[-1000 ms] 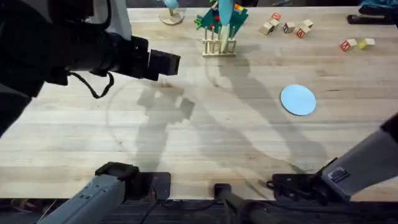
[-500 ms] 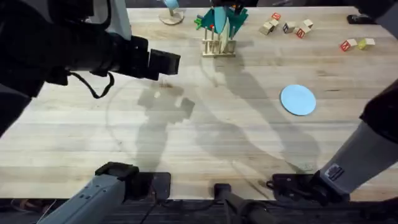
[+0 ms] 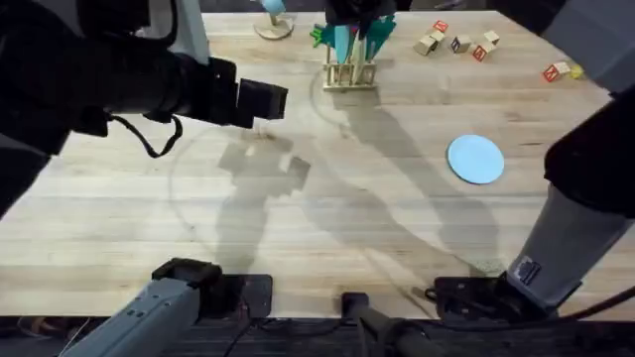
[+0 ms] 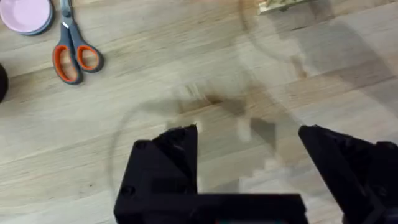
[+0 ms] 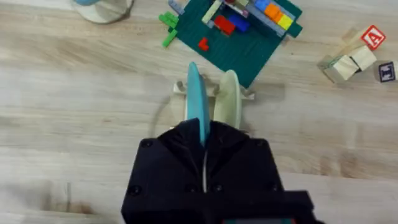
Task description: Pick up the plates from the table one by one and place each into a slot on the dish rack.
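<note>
Roughly halfway, we judge: in the right wrist view our right gripper (image 5: pixel 204 163) is clamped on the bright cyan-blue round plate (image 5: pixel 195 102), held on edge over the small unpainted wooden dish rack (image 5: pixel 213 92), beside a pale cream plate (image 5: pixel 228 106) standing in a slot. We cannot tell whether the cyan plate is fully seated. Overhead, the rack (image 3: pixel 348 71) sits at upper centre of the light plank-grained wooden table (image 3: pixel 327 228). The paler light-blue round plate (image 3: pixel 475 159) lies flat at right of centre, not yet picked up. Our left gripper (image 4: pixel 249 149) hangs wide and empty over bare wood.
</note>
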Tool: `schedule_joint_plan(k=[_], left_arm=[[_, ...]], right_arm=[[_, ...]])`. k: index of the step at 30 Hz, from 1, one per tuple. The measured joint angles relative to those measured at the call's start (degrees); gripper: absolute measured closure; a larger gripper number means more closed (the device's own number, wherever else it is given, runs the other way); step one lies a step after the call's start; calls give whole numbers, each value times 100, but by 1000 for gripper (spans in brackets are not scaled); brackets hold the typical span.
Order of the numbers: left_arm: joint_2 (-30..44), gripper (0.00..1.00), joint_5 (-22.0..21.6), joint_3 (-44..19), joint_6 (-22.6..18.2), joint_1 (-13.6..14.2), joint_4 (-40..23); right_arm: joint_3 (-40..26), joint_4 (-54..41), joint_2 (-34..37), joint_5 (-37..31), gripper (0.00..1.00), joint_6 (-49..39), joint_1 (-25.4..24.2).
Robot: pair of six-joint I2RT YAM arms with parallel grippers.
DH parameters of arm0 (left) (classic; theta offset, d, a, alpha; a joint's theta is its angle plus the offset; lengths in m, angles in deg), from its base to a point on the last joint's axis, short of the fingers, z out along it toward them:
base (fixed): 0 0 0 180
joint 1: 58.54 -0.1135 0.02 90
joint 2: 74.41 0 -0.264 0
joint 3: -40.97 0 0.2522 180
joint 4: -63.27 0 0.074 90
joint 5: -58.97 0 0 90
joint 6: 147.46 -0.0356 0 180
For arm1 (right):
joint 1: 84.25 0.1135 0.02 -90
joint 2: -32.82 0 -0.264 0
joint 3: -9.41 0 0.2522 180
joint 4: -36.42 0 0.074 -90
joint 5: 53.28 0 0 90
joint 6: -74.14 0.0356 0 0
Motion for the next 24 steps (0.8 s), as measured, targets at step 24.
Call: schedule_joint_plan(k=[24], left_arm=[[0,8,-150,0,46,0,-11]], right_arm=[[0,242,417,2,972,105,0]])
